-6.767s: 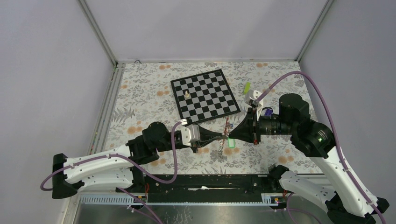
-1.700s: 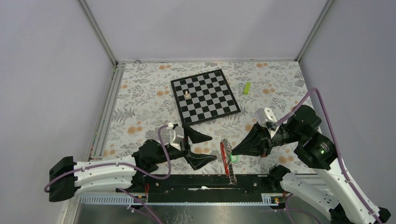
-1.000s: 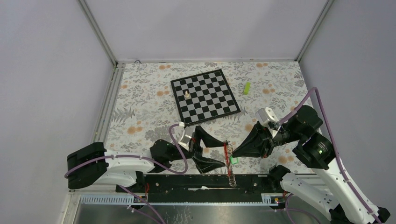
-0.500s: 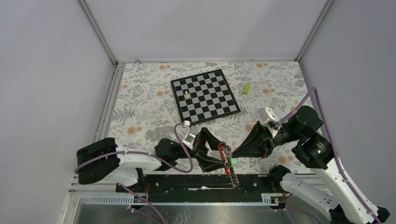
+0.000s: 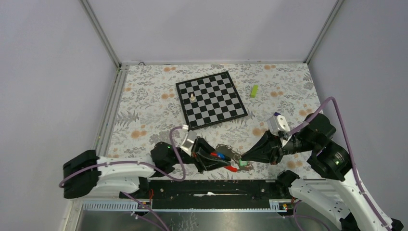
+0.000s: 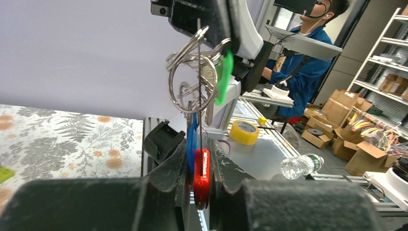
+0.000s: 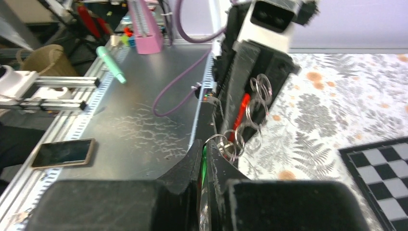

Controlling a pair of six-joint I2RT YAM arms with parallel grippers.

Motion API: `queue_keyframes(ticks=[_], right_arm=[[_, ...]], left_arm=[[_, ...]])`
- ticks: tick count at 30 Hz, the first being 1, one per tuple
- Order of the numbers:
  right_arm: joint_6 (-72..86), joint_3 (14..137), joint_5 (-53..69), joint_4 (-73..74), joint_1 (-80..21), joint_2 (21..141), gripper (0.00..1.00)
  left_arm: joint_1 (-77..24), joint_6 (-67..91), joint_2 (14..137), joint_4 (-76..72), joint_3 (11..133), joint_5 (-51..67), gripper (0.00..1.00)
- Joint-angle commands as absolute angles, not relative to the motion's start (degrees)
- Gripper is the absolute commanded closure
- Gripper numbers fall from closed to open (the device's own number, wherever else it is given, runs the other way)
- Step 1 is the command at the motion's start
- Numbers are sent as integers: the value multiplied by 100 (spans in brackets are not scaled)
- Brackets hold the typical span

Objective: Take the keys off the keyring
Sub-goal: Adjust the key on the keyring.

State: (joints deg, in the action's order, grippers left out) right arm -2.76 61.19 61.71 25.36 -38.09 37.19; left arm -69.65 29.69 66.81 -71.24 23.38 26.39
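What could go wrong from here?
1. Left pincer grips only the red strap, not the rings; pulling may slip it free.
2. Right pincer pinches the green key by its head, so it could twist out.
3. The rings look tangled between them; pulling apart may jam rather than release anything.

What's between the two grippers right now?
Only the keyring: left gripper pinches its red strap, right gripper grips the green key at the ring end. Clearest in the left wrist view.

left claw point(image 6: 198, 156), wide apart a second ago, now clamps the red strap point(image 6: 201, 179).
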Motion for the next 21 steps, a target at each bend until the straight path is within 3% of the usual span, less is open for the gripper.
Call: queue_keyframes(ticks=[1,4,6,9,13,21], right_arm=[[-707,6202,5112,2826,-3797,3390,100],[-723,6013,4112,2647,-3805,3088,93],[-689,5827,3246,2480,-3798,2867,69],[-642,5491,2186,2308,-3797,2597,55],[-499,5113,1659,2186,-3805,2509,48],[-313,4906,1527,2310,-3801,2483,34]], left_arm=[[-6935,2333,5492,-5219,2423,2092,100],[-6935,1490,4649,-2541,3145,1540,100],[-6935,855,4565,-364,4089,1019,100],[-6935,227,5176,2579,5780,204,100],[-6951,-267,6621,5343,7745,-662,100],[-6979,-1128,8292,7372,8947,-1716,100]])
